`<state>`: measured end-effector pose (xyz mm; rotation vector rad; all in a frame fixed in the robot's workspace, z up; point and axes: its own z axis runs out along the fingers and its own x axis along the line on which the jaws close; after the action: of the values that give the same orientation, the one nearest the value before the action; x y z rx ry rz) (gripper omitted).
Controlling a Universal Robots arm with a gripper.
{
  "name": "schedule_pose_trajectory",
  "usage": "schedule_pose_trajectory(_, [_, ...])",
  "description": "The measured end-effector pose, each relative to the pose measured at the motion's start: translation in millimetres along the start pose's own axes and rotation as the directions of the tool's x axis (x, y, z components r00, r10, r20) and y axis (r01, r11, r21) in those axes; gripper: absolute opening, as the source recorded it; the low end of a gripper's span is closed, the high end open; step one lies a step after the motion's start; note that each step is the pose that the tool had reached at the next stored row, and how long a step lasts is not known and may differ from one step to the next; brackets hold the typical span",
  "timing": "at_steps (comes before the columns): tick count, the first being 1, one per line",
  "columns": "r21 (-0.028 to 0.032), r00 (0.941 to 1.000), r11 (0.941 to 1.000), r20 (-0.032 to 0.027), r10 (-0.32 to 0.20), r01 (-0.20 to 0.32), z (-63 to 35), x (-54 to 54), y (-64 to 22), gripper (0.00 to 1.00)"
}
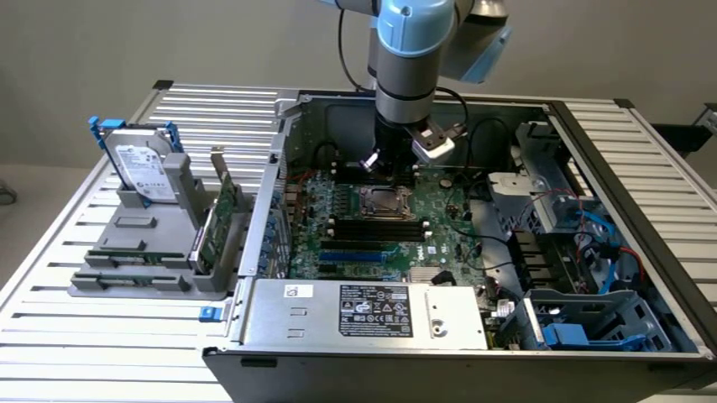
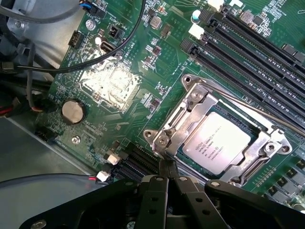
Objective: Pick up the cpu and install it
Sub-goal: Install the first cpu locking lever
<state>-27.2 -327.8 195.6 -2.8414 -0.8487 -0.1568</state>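
Note:
The cpu [image 2: 217,143] lies flat in its socket on the green motherboard [image 2: 119,86], its silver-grey top with printed text showing through the metal socket frame [image 2: 178,119]. In the exterior view the socket with the cpu [image 1: 382,201] sits at the middle of the board inside the open computer case. My gripper [image 2: 167,168] is shut with nothing between its black fingers, and its tips hang close over the edge of the socket frame, beside the cpu. From outside, the gripper [image 1: 389,168] hangs from the blue-grey arm just behind the socket.
A silver hard drive [image 1: 147,168] stands upright on a grey stand at the exterior view's left, with green circuit cards [image 1: 223,220] beside it. Black memory slots [image 2: 248,43], a coin battery [image 2: 73,111] and loose black cables [image 2: 109,50] surround the socket. The power supply [image 1: 370,311] fills the left and middle of the case's front.

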Motion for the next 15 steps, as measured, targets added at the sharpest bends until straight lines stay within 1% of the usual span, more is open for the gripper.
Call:
schedule_pose_trajectory(5, [0.0037,1.0000,1.0000,-0.0022,-0.001,0.001,-0.1,0.0,0.0,0.11])
schedule_pose_trajectory(8, [0.0045,1.0000,1.0000,-0.0031,-0.001,0.001,-1.7,0.3,-0.2,0.11])
schedule_pose_trajectory(12, [0.0041,1.0000,1.0000,-0.0022,-0.001,0.001,-5.9,0.7,-0.5,0.11])
schedule_pose_trajectory(15, [0.0050,1.0000,1.0000,-0.0012,-0.001,0.001,-8.3,0.3,0.3,0.11])
